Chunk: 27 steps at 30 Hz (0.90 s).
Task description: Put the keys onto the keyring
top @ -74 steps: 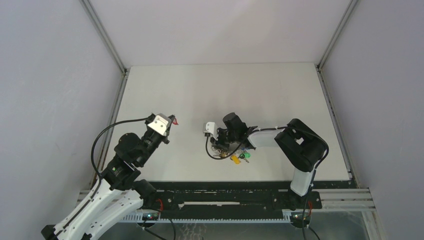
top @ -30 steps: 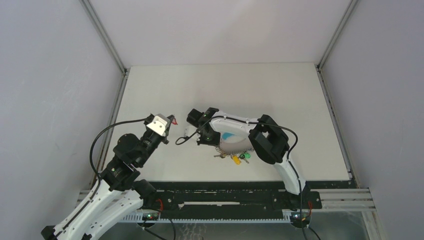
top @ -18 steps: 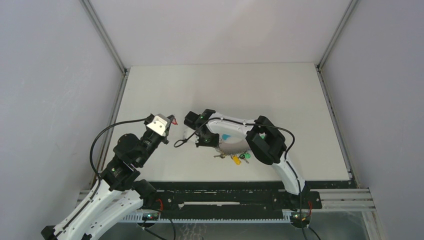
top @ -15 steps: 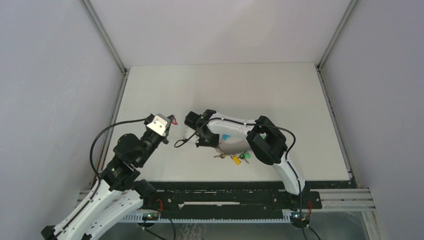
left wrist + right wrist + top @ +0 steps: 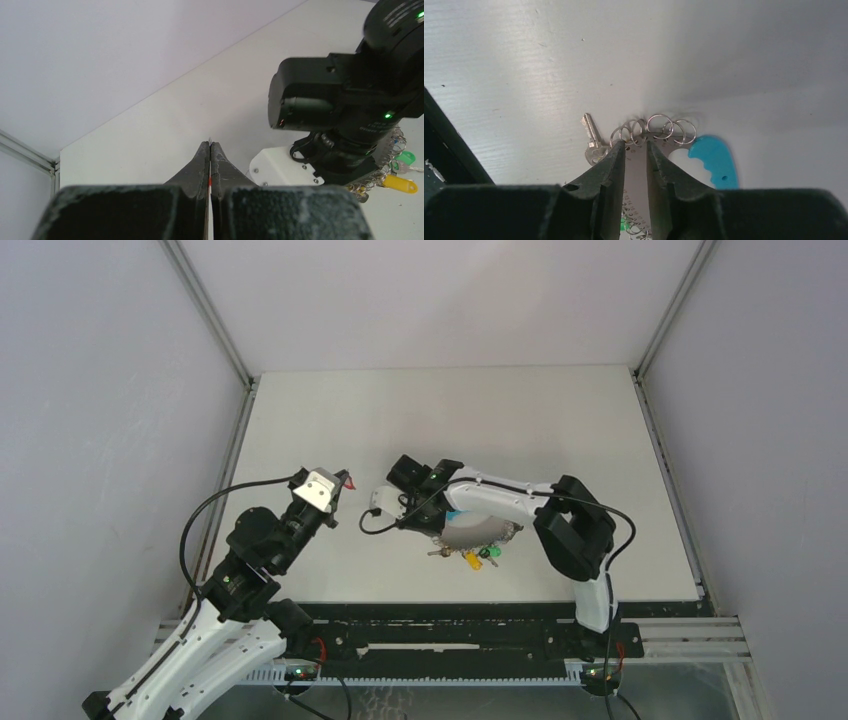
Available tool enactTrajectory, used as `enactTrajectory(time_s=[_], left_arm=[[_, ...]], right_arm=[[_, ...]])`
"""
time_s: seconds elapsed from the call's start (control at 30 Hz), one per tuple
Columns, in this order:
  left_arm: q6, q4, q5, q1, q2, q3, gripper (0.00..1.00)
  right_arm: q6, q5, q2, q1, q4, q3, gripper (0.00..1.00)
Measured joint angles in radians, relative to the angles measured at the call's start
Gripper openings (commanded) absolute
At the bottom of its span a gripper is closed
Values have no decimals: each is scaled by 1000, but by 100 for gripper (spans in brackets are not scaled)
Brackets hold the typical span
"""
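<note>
The red-tagged key (image 5: 346, 481) is held pinched between the pressed-together fingers of the left gripper (image 5: 210, 146), above the tabletop (image 5: 450, 420) and left of the keyring (image 5: 713, 161), which is laid flat near the centre, while the right gripper (image 5: 635, 146) is positioned over its rim with fingers narrowly parted.

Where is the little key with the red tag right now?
In the overhead view, the red-tagged key is pinched in the left gripper at the table's left side, a short way left of the keyring.
</note>
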Motion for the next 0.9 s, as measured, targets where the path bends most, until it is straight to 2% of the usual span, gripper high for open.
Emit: enactTrajectory(time_s=[0.13,0.53,0.77,0.9], left_arm=[[0,0,0,0,0,0,0],[0,0,1,0,0,0,0],[0,0,3,0,0,0,0],[0,0,3,0,0,0,0]], right_arm=[[3,-25,-84,-14,101,-94,22],[-5,-175,-355,-116,573,-573,29],[-13,-304,-404,-175,866,-770,27],[-16,-350,-398,-190,968,-825,27]])
